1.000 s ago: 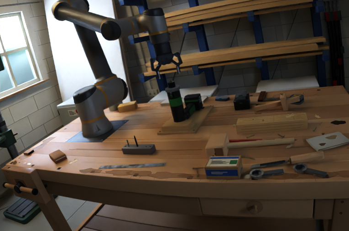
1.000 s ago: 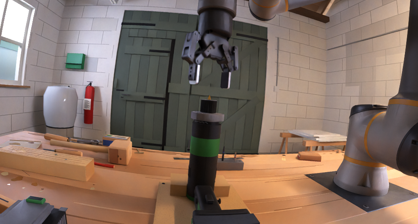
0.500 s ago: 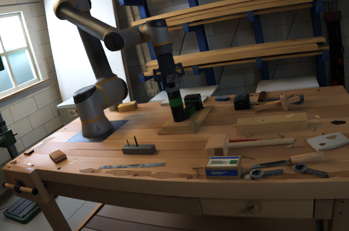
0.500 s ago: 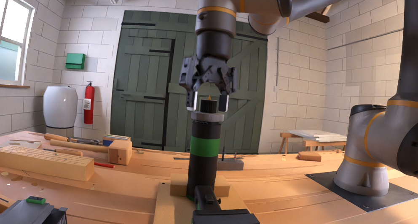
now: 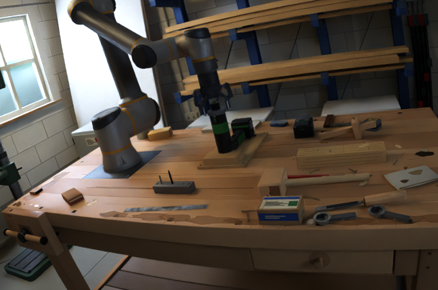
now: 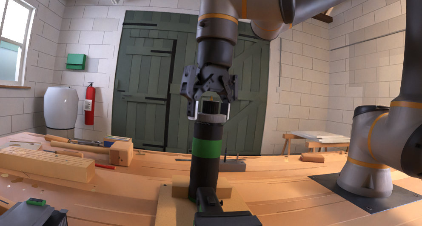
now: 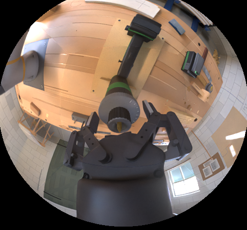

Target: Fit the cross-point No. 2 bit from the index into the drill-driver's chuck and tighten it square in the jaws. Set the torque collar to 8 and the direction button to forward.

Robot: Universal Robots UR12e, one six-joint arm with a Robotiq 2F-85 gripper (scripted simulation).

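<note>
The drill-driver (image 5: 222,131) (image 6: 205,154) (image 7: 122,90) stands nose-up on a wooden cradle board (image 5: 233,150) in the middle of the bench. Its black ribbed chuck (image 6: 210,107) (image 7: 118,115) points upward. A gold bit tip (image 6: 211,98) (image 7: 119,127) sticks out of the chuck. The grey torque collar (image 6: 209,118) (image 7: 131,105) with tick marks sits just below the chuck. The bit index (image 5: 174,186) (image 6: 232,165) is a grey block near the bench's front, with two bits standing in it. My gripper (image 5: 214,102) (image 6: 209,109) (image 7: 120,121) hangs straight down over the chuck, a finger on either side of it. It is open and holds nothing.
A blue rack of timber planks (image 5: 294,61) stands behind the bench. A spare battery (image 5: 303,126) (image 7: 192,63), a wooden block (image 5: 340,154) (image 6: 47,164), a mallet (image 5: 311,180) (image 6: 94,151), a small box (image 5: 280,209), spanners (image 5: 390,213) and a chisel (image 5: 362,201) lie to the right. The robot base (image 5: 120,143) (image 6: 371,165) stands left.
</note>
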